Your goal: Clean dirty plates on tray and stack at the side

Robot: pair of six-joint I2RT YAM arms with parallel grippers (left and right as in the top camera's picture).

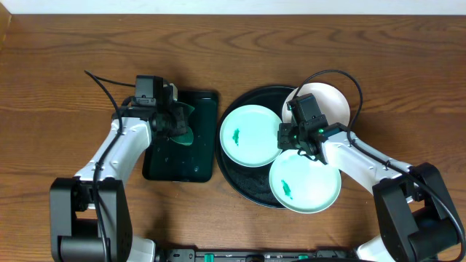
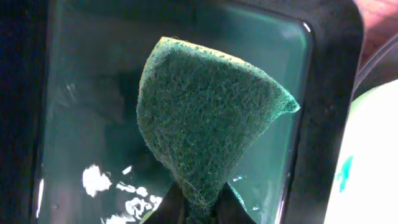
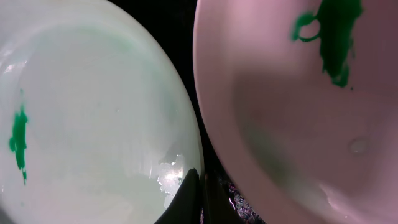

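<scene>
The left gripper (image 2: pixel 199 208) is clamping a sponge (image 2: pixel 211 118) by its narrow end, so that the green pad is fanning out ahead of the jaws with a thin yellow edge showing along the top. It is hanging over the green tray (image 2: pixel 267 62), which is glistening wet. To the right of this tray the rim of a smeared plate is showing.

The right gripper (image 3: pixel 200 194) is standing with its fingers closed on the rim of a plate. Its tips are sitting astride this rim, just beside a dark strip of the black tray (image 1: pixel 244 188), with a green-smeared plate on each side.

From overhead, all three plates are lying on the black tray. One mint plate (image 1: pixel 251 135) is sitting at its left. A second mint plate (image 1: pixel 309 188) is overhanging the near rim and a white plate (image 1: pixel 331 102) the far right rim. The right gripper is hanging between the three.
</scene>
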